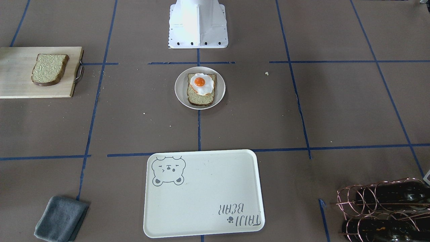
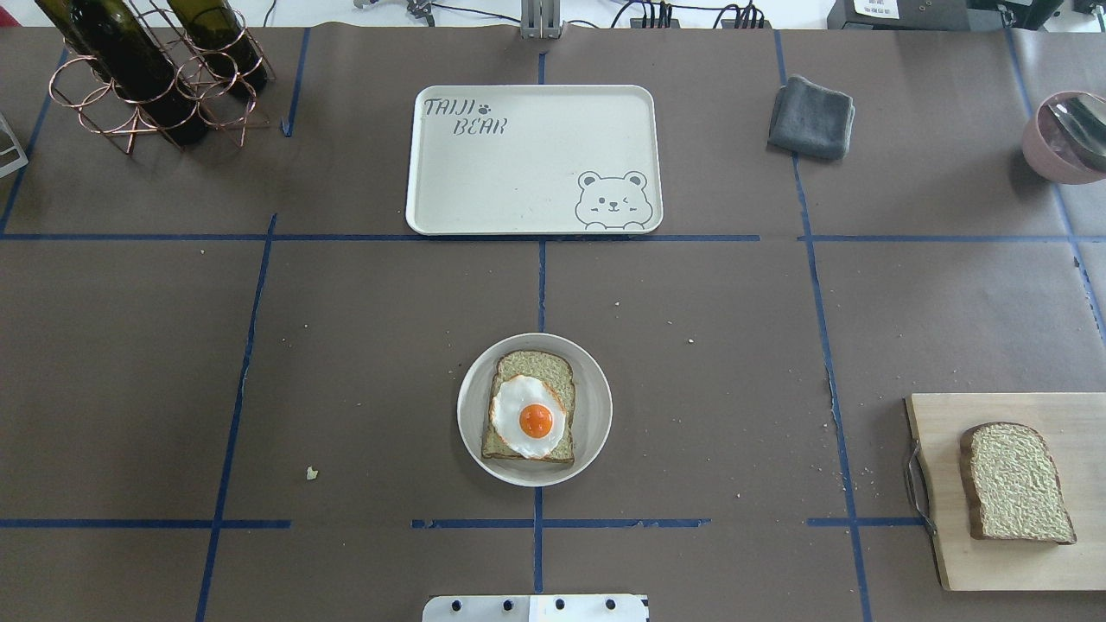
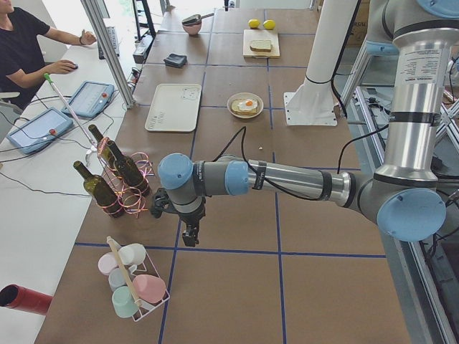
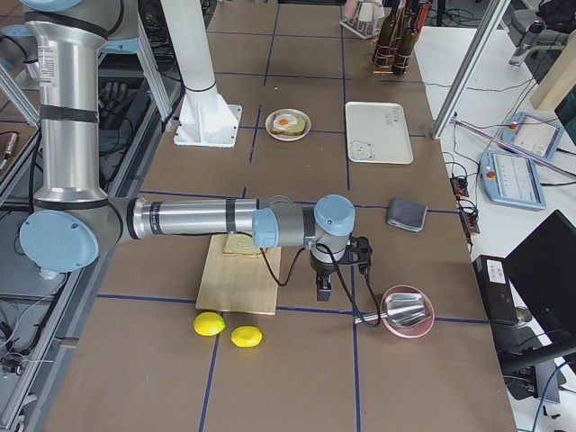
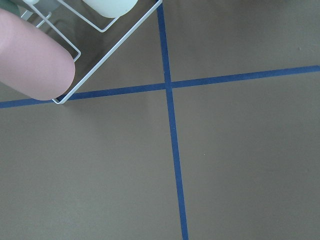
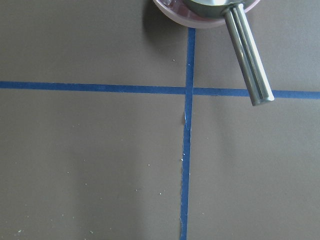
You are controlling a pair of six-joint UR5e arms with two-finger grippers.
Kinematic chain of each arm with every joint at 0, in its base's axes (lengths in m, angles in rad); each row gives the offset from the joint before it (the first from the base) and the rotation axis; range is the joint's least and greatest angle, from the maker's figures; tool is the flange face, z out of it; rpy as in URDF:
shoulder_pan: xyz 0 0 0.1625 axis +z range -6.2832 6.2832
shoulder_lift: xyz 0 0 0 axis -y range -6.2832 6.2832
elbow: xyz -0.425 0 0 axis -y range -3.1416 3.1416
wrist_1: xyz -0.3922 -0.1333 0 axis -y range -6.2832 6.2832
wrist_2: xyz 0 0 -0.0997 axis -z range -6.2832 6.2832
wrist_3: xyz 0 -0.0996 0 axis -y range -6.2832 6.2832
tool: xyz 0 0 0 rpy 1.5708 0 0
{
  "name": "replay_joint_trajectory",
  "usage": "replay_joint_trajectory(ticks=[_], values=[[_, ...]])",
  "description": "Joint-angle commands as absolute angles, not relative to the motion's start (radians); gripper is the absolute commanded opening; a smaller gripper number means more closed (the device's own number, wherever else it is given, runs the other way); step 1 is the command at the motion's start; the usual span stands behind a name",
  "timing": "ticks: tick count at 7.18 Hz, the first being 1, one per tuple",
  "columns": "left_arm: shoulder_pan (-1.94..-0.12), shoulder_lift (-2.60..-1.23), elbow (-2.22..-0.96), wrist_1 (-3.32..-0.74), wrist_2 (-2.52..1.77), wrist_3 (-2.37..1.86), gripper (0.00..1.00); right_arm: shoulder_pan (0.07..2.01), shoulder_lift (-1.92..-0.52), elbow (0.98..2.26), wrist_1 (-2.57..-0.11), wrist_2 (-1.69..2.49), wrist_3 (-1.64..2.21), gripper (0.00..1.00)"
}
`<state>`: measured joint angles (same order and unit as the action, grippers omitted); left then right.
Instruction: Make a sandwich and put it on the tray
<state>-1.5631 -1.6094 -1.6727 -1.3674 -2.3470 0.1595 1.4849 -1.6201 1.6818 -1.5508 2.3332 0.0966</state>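
A small round whitish plate [image 1: 179,89] [image 2: 471,410] sits at the table's middle. On it lies one bread slice [image 2: 553,367] with a fried egg [image 1: 201,84] [image 2: 529,417] on top, uncovered. A second bread slice [image 1: 49,69] [image 2: 1015,482] lies on the wooden cutting board [image 2: 994,570]. The cream bear tray [image 1: 208,188] [image 2: 518,173] is empty, beyond the plate. My left gripper [image 3: 190,236] hangs high far off at the table's left end, and my right gripper [image 4: 322,288] hangs beside the board. I cannot tell whether either is open or shut.
A copper rack with wine bottles [image 2: 147,69] stands at the far left and a folded grey cloth [image 2: 812,117] at the far right. A pink bowl with a metal ladle [image 4: 405,310], two lemons [image 4: 225,330] and a wire rack of cups [image 3: 133,287] are at the table's ends.
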Motion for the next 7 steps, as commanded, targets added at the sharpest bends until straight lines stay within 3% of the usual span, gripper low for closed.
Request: replay_joint_trajectory(ticks=[1,7], values=[[-1.563,-1.612,-1.680,-1.362,-2.350,0.147,1.00,1.485,-1.620,1.681,-1.551,2.335,0.098,1.00],[-1.566,-1.598,-1.724,-1.373,-2.379,0.152,1.00,1.474,-1.623,1.700,-1.551,2.411,0.098,1.00]])
